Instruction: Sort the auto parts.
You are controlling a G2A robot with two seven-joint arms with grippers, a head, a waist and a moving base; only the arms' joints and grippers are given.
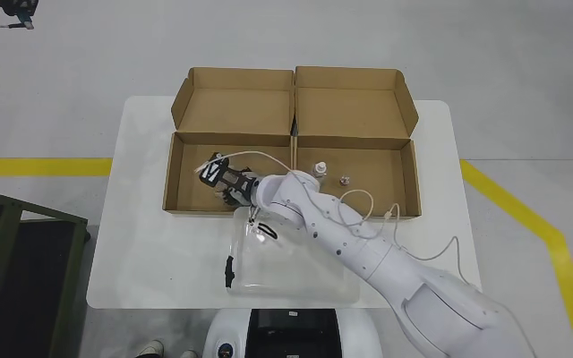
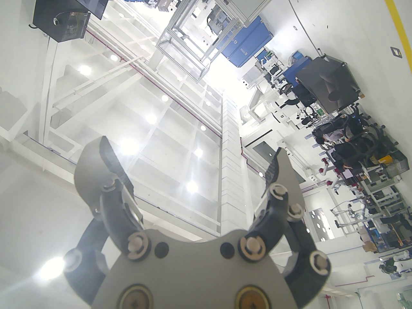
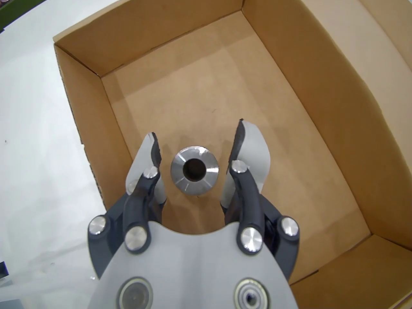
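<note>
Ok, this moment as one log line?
right tool open, straddling upright metal sleeve, not touching, in left box | left tool open, empty, facing ceiling | right box: two small parts

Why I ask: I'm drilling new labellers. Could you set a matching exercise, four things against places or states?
1 metal sleeve
2 left gripper
3 two small parts
4 clear bin

a in the right box
b on the table's near side
c open, aimed at the ceiling
d in the left box, within the open right gripper

Pairs: 1-d, 2-c, 3-a, 4-b
</note>
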